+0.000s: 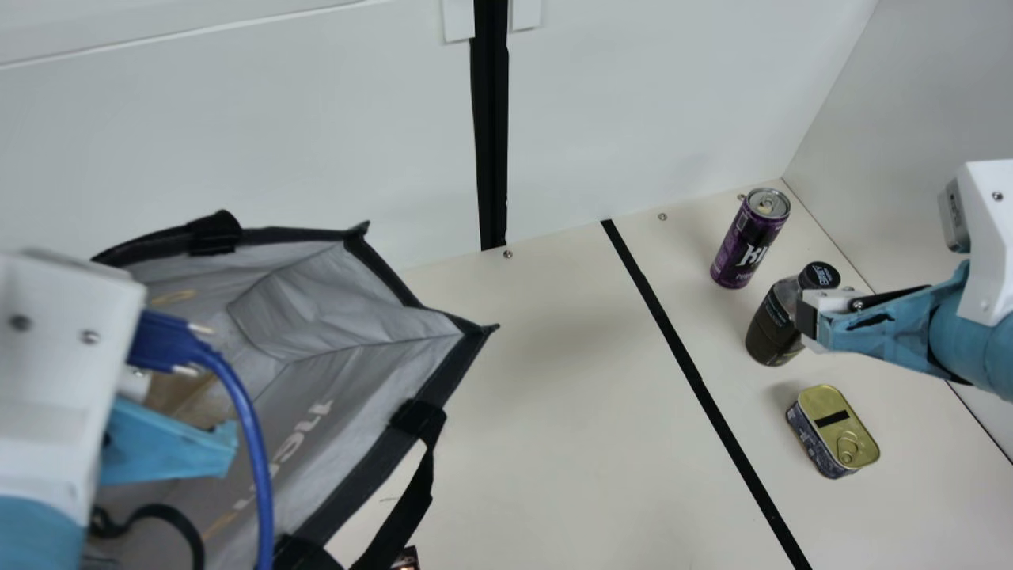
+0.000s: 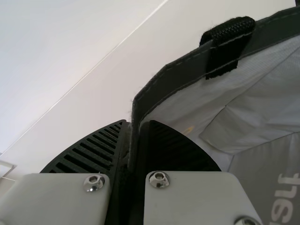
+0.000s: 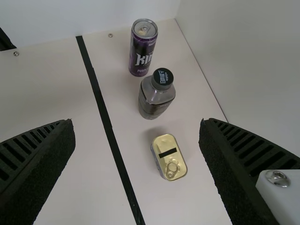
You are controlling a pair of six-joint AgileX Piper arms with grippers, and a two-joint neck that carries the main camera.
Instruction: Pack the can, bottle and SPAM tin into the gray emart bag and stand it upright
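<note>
Clock: main view, read from its middle, twelve at its top
Left gripper (image 1: 170, 451): 8 o'clock; in the left wrist view its ribbed fingers (image 2: 89, 152) are pressed together on the rim of the bag (image 1: 447, 372)
Blue cable (image 1: 260, 459): 8 o'clock, curving down from the left arm across the bag
Bag: 8 to 9 o'clock, mouth open, gray inside, dark rim, one pointed corner aimed at 3
Handle (image 1: 407, 503): 7 o'clock, black, hanging off the rim
Wall strip (image 1: 491, 134): 12 o'clock, black, down the white wall
Table line (image 1: 696, 380): black, slanting from 2 o'clock to between 4 and 5
Can (image 1: 740, 245): between 2 and 3 o'clock, purple, upright
Bottle (image 1: 772, 321): just past 3 o'clock, dark, black cap, upright; can near it, toward its 11
Right gripper (image 1: 809, 318): just past 3 o'clock; in the right wrist view its fingers (image 3: 234, 164) stand wide apart, holding nothing
SPAM tin (image 1: 827, 427): near 4 o'clock, lying flat, gold ring-pull lid up, at the bottle's 5
</note>
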